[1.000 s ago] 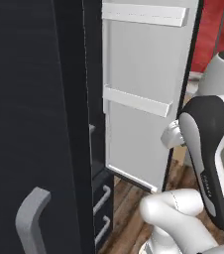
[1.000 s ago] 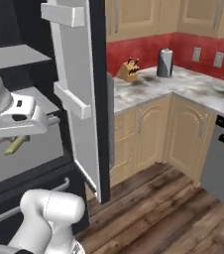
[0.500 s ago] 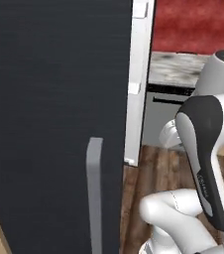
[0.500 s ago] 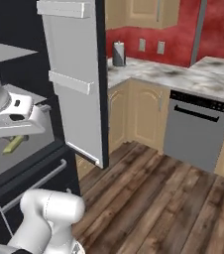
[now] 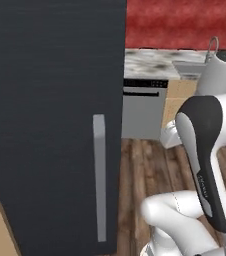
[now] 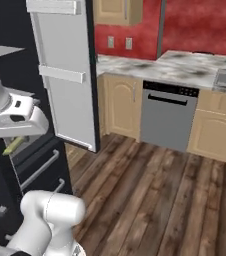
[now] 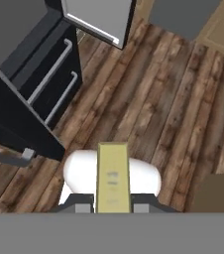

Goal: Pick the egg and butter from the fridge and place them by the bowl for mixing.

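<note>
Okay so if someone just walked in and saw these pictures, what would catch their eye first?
Probably the pale-yellow butter clamped in the gripper, hanging over the wooden floor. Next, the black fridge with its door swung open at the left of the right base view, and the grey dishwasher under the marbled counter.

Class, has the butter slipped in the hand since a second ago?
No. The butter sticks out from the hand just as before; only the base has turned.
</note>
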Available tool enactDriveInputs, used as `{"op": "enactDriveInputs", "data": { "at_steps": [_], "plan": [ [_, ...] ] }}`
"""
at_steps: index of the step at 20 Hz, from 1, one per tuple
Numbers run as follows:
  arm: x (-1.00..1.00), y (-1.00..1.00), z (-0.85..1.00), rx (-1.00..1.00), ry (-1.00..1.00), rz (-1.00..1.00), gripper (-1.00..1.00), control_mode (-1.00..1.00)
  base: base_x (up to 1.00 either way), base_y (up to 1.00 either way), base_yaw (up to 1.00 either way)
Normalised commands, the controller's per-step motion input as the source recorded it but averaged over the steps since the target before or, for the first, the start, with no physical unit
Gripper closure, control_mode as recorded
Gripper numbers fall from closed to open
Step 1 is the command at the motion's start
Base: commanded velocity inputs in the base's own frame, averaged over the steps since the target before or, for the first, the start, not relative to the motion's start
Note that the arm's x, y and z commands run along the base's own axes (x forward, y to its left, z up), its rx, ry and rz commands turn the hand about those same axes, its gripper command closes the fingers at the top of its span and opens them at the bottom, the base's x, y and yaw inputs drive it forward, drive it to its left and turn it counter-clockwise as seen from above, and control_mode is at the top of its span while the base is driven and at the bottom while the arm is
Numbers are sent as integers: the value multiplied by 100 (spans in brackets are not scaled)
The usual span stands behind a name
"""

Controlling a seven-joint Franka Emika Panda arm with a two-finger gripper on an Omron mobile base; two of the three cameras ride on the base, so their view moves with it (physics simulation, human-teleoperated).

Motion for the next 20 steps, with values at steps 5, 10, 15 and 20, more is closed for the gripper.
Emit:
{"op": "enactDriveInputs", "data": {
  "at_steps": [5, 10, 15, 20],
  "plan": [
    [0, 0, 0, 0, 0, 0, 100, 100, -71, 22, 0],
    [0, 0, 0, 0, 0, 0, 100, 100, -32, 54, 36],
    [0, 0, 0, 0, 0, 0, 100, 100, 0, 51, 62],
    [0, 0, 0, 0, 0, 0, 100, 100, -5, 45, 68]
  ]
}}
